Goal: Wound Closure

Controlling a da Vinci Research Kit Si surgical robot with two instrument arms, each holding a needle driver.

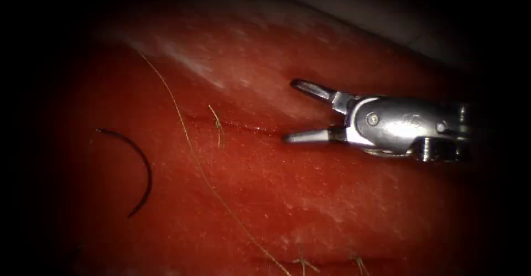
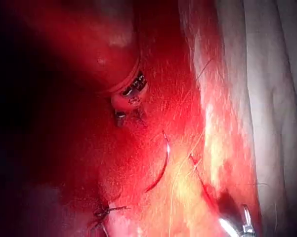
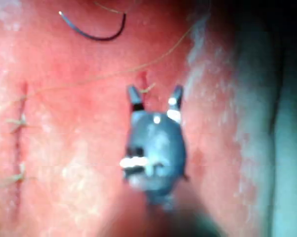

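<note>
right tool (image 1: 287, 110): jaws wide open over the cut (image 1: 243, 125), holding nothing
needle (image 1: 138, 165): lies free on the tissue (image 1: 332, 209), left of the cut
thread (image 1: 188, 143): runs loose between needle and tool

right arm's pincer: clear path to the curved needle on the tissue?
Probably yes. The right arm's pincer is open and holds nothing. The dark curved steel needle lies free on the red pork-belly tissue, left of the cut; only the thin pale thread lies between.

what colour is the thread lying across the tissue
Pale tan thread, free on the tissue; clearest in the endoscope view.
</note>
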